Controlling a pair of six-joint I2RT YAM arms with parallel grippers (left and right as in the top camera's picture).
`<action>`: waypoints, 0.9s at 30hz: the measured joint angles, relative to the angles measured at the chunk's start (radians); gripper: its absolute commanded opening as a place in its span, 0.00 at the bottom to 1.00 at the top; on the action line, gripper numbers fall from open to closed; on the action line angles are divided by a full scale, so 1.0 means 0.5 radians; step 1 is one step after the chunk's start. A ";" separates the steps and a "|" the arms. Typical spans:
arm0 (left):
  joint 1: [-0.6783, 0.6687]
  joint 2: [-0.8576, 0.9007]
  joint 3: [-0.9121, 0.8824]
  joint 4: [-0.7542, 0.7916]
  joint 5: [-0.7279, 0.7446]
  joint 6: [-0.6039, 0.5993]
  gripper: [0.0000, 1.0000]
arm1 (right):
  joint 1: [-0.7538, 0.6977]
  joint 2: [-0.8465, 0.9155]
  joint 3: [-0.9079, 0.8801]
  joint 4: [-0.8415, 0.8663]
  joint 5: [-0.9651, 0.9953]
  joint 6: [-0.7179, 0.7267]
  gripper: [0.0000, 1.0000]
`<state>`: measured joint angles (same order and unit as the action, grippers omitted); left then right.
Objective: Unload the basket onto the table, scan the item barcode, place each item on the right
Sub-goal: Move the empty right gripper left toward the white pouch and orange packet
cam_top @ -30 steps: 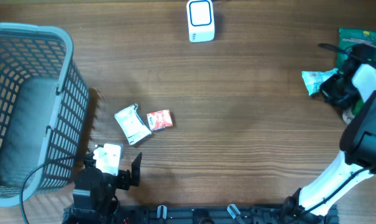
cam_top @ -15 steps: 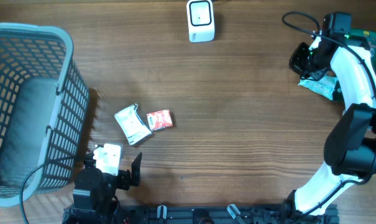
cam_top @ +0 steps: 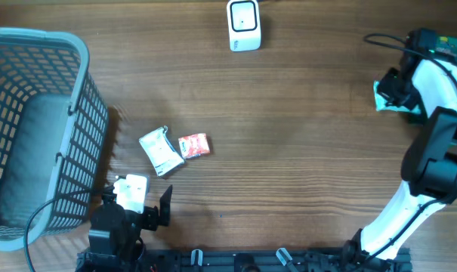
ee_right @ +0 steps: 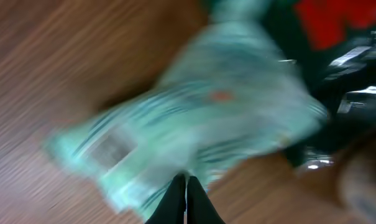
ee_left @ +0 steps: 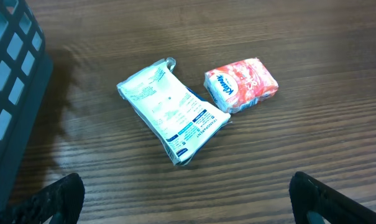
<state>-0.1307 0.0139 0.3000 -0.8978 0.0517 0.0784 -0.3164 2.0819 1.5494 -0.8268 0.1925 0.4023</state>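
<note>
Holds right hand point(ee_right: 186, 188) shut at edge of blurred teal packet point(ee_right: 200, 118), well right of scanner point(cam_top: 244, 25); cannot tell whether gripped. Holds left hand point(ee_left: 191, 208) wide open, empty, well apart from scanner.

Mock shop checkout on test bench, I'd say: wood-grain surface point(cam_top: 304, 159), white barcode scanner point(cam_top: 244, 25) at far edge, plastic shopping basket point(cam_top: 91, 125) at left, small retail packets point(cam_top: 160, 150) lying loose, robot arms point(cam_top: 428, 174) mounted at near edge.

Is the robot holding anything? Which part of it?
The right gripper is shut above the pale green packet, but the view is blurry and I cannot tell whether it is holding it. The left gripper is open and holds nothing.
</note>
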 measured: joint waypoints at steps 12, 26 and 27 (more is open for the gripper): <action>0.000 0.000 0.000 0.000 0.000 0.000 1.00 | -0.262 -0.024 0.514 -0.401 -0.759 -0.063 1.00; 0.000 0.000 0.000 -0.001 0.000 0.000 1.00 | 1.227 -0.092 -0.210 0.240 -1.947 -0.521 1.00; 0.000 0.000 0.000 0.000 0.000 0.000 1.00 | 1.293 -0.092 -0.270 0.325 -1.952 -0.458 1.00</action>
<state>-0.1307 0.0139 0.3000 -0.8978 0.0517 0.0784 0.3302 2.0361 1.4143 -0.6643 -0.7837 0.1734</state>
